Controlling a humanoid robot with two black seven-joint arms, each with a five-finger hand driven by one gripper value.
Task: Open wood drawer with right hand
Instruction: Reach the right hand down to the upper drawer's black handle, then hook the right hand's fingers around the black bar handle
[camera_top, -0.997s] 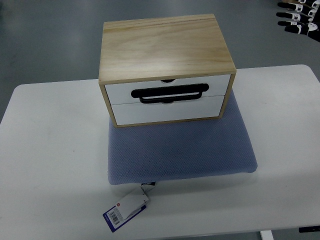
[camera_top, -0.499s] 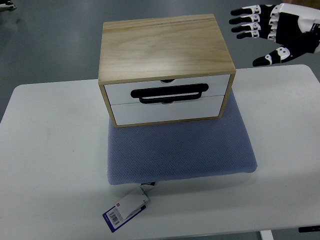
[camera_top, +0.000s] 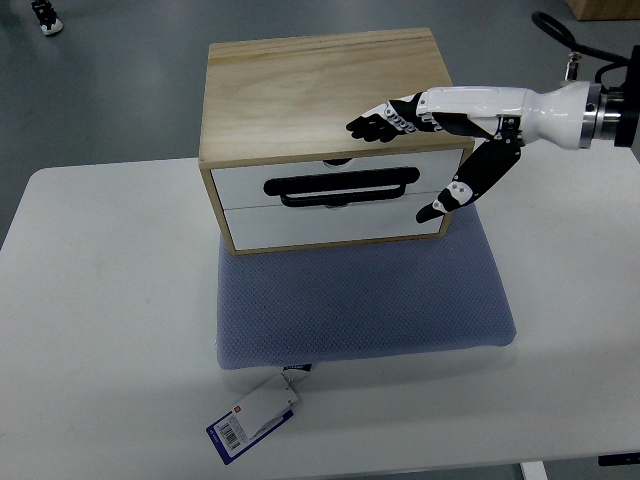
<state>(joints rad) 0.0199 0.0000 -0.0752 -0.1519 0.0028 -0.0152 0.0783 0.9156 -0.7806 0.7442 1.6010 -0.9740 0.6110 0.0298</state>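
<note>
Wood drawer box (camera_top: 335, 140) seated at rear edge of blue mesh pad (camera_top: 365, 300) on white counter (camera_top: 100, 330); pad probably there to stop sliding under a pull. Two white drawer fronts facing camera, both flush and closed; black handle (camera_top: 340, 187) running across seam between upper and lower front, small finger notch at top edge of upper front. Right hand (camera_top: 430, 130) entering from right edge, palm roughly level, hovering over right front corner of box top. Fingers (camera_top: 385, 118) extended and held loosely side by side, tips over wooden top above handle's right end; thumb (camera_top: 455, 190) angled down across right end of drawer face. Nothing grasped; contact with box not determinable from this angle. Posture reads as approach: not yet hooked behind handle. Judgement: fingers need to drop over front edge and curl under handle bar before any pull. Room: bare pad in front of box, ample for drawer travel toward camera. Box's right side near pad's right edge, counter open beyond. Risk: pull off-centre at handle's right end could skew box on pad. Tag (camera_top: 250, 420) lying at front edge of counter, clear of drawer path. Left hand (camera_top: 45, 15) out of view, idle, finger state not discernible.
</note>
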